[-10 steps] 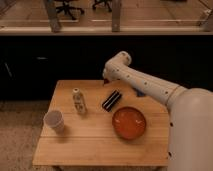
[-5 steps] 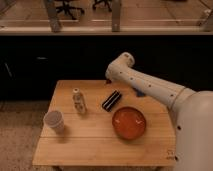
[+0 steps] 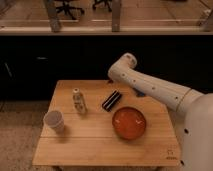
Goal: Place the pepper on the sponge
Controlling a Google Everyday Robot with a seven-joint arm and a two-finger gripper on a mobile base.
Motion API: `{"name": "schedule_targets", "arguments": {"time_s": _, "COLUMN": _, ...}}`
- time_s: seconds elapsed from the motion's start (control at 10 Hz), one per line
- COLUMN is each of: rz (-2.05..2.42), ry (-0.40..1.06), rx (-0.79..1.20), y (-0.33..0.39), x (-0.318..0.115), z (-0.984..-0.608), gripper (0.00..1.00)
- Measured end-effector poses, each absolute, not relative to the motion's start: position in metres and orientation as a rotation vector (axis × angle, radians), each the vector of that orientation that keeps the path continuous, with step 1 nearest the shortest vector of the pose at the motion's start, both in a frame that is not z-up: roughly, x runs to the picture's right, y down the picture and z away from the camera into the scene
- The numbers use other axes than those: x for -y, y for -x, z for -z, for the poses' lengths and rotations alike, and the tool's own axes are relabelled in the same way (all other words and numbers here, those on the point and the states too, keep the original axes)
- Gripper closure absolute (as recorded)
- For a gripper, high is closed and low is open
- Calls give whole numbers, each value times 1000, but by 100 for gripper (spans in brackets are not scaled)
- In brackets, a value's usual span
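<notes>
Under the white arm [image 3: 150, 87], at the table's far right, a small patch of blue shows, which looks like the sponge [image 3: 139, 93]; the arm covers most of it. The pepper is mostly hidden; a bit of it shows just under the arm's rounded joint. My gripper is hidden too, behind the arm's upper link near the far edge of the table. The arm's rounded joint [image 3: 125, 62] sits above that edge, and the link slopes down to the right towards the robot's body [image 3: 197, 130].
On the wooden table [image 3: 100, 145] stand a paper cup [image 3: 54, 121] at the left, a pale shaker bottle [image 3: 78, 100], a black ridged block [image 3: 111, 100] in the middle and an orange bowl [image 3: 129, 123] to the right. A dark counter runs behind the table.
The arm's rounded joint has shifted a little to the right over the table's far edge. The objects on the table have not moved.
</notes>
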State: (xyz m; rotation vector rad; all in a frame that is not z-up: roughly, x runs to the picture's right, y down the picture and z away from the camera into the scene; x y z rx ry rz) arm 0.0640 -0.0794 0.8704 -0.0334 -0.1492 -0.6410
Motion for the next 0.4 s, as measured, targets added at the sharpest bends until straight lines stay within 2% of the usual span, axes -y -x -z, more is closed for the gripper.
{"name": "schedule_targets", "arguments": {"time_s": 0.4, "rz": 567, "ry": 27, "rx": 140, "y": -83, "x": 82, "z": -868, "gripper": 100}}
